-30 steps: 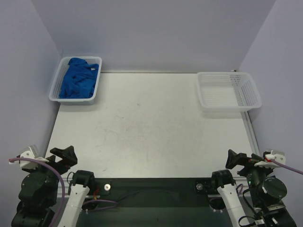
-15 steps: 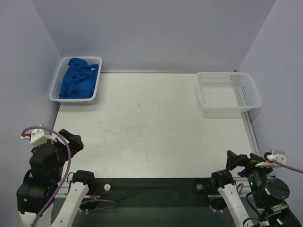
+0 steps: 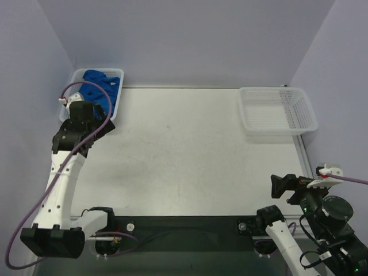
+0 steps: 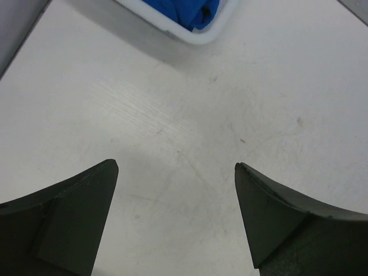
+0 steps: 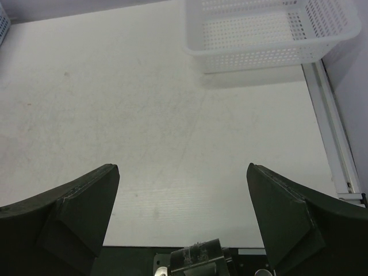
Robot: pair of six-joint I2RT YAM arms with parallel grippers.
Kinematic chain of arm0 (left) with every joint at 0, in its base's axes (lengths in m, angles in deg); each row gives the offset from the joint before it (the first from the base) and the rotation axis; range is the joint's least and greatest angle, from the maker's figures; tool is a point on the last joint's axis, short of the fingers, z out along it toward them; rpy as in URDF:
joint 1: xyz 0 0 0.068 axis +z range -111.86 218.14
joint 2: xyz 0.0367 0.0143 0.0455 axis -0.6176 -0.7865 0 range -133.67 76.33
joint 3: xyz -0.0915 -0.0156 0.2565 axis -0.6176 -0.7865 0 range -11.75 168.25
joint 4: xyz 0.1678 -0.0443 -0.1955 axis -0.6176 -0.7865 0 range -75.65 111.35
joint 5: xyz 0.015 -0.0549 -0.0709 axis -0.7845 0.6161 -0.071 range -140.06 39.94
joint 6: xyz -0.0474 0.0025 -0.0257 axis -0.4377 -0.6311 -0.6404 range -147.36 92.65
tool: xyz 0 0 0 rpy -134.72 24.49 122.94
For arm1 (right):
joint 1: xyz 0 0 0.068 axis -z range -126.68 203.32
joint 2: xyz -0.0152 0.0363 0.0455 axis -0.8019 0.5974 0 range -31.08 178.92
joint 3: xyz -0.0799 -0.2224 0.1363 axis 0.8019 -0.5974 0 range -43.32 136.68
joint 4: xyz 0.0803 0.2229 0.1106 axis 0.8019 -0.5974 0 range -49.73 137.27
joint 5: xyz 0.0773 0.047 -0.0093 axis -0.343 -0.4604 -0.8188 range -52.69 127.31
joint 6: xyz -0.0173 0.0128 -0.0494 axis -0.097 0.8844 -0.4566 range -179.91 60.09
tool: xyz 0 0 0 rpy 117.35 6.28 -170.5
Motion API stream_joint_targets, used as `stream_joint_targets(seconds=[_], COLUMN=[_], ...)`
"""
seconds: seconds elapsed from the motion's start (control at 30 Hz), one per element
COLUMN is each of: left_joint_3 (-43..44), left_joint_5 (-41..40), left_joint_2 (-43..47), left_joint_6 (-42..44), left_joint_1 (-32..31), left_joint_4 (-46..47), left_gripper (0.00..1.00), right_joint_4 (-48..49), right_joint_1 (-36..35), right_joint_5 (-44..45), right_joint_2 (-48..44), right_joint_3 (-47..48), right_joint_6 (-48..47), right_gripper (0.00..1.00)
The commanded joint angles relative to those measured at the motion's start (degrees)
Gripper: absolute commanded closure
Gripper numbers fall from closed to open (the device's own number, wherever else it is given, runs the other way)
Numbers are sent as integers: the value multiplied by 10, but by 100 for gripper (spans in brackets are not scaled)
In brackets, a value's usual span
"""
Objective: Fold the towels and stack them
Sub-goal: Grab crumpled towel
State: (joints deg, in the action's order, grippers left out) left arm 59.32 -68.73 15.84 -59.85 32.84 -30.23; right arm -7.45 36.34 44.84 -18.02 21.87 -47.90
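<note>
While the towels (image 3: 95, 87) lie crumpled in the white mesh basket (image 3: 119, 73) at the far left corner of the table (image 3: 184, 155), you are at the first step: getting one towel out. None is folded or stacked yet.

The left gripper (image 4: 175, 169) hangs over bare table just beside the near rim of that basket, fingers spread wide and holding nothing. The next move calls for carrying it forward over the rim, lowering it into the cloth and pinching a single layer, because the pile is loose and bunched.

The right gripper (image 5: 183, 169) sits at the near right edge, fingers wide, holding nothing.

A second basket (image 3: 270, 127), with nothing in it, stands at the far right. The surface is pale, matte and lightly scuffed. Plain lavender-grey walls (image 3: 190, 40) enclose it on three sides.
</note>
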Motion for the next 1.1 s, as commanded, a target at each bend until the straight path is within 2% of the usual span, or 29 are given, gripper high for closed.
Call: stream_joint_targets(seconds=[0.0, 0.13, 0.43, 0.5, 0.7, 1.07], left_joint_3=[50, 66, 116, 124, 119, 106], left_joint_5=[38, 86, 146, 147, 141, 126], left_joint_2=[-78, -189, -355, -366, -385, -431], left_joint_6=[26, 16, 39, 45, 33, 37], left_joint_1=[50, 119, 156, 158, 160, 160], left_joint_4=[113, 203, 294, 304, 335, 408], left_gripper=[6, 10, 22, 23, 37, 39], right_joint_4=[10, 14, 19, 20, 23, 45], right_joint_1=[-5, -4, -4, -4, -4, -4], right_joint_5=[-27, -37, -43, -53, -64, -92], right_joint_2=[57, 97, 126, 134, 159, 176], right_joint_3=[20, 20, 0, -3, 0, -25], right_joint_6=[8, 15, 51, 50, 20, 13], right_gripper=[0, 0, 0, 0, 0, 0])
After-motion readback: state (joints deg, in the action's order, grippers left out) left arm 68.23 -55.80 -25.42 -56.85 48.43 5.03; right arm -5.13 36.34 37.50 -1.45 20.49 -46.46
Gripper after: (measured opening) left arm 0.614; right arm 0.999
